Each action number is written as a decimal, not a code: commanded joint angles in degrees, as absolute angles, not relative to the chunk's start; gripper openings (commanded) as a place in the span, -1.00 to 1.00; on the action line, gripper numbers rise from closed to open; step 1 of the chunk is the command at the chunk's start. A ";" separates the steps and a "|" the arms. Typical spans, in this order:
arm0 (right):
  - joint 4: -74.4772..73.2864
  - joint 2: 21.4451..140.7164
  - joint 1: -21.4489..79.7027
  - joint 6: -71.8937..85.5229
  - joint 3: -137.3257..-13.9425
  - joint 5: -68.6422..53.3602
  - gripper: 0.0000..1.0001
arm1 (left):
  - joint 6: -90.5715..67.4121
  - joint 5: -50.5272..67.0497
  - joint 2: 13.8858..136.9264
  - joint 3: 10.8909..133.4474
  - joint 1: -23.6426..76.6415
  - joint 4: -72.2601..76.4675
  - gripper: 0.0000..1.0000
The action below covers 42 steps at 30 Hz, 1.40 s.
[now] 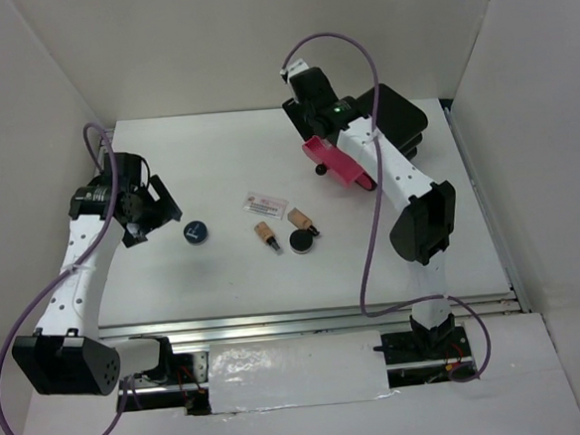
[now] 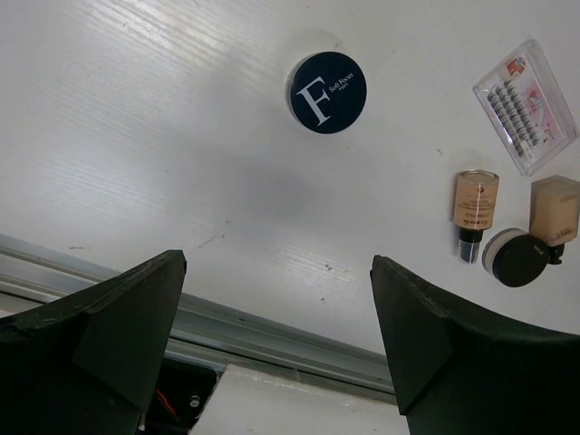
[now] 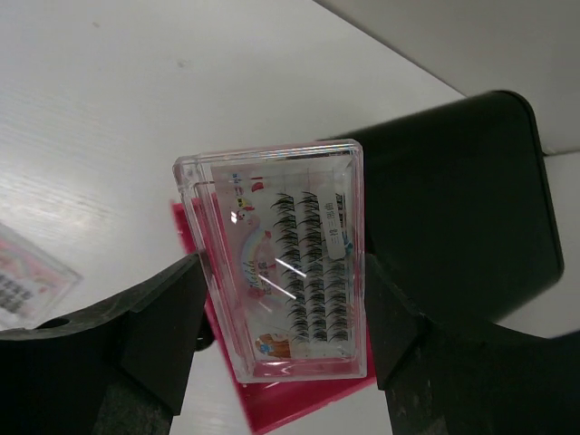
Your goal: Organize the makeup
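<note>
My right gripper (image 1: 326,135) (image 3: 283,272) is shut on a flat clear case of lashes with pinkish print (image 3: 285,263) and holds it just above an open pink drawer (image 3: 299,403) of the black box (image 3: 462,199). The second case (image 1: 266,201) (image 2: 526,106) lies mid-table. Near it lie two tan bottles with black caps (image 1: 264,233) (image 1: 301,219) and a round black compact (image 1: 302,241). The other compact, marked "F" (image 1: 195,231) (image 2: 327,92), lies alone to their left. My left gripper (image 1: 146,216) (image 2: 276,263) is open and empty, raised left of that compact.
The black box (image 1: 395,121) stands at the back right, its pink drawer (image 1: 336,161) pulled out toward the table's middle. White walls enclose the table on three sides. A metal rail (image 2: 272,340) runs along the near edge.
</note>
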<state>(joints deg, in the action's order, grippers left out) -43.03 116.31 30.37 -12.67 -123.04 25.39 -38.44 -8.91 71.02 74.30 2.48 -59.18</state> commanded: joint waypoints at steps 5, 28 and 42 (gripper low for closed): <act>-35.78 113.03 27.25 -16.44 -112.87 27.95 -0.02 | -35.51 -6.94 71.45 75.76 2.29 -57.22 0.96; -40.86 108.20 27.68 -2.13 -119.43 23.82 1.00 | -38.49 -9.13 88.91 91.01 12.38 -57.03 0.99; -46.67 87.03 32.78 21.62 -102.59 10.38 1.00 | -64.85 -9.05 117.32 113.53 22.06 -63.89 0.99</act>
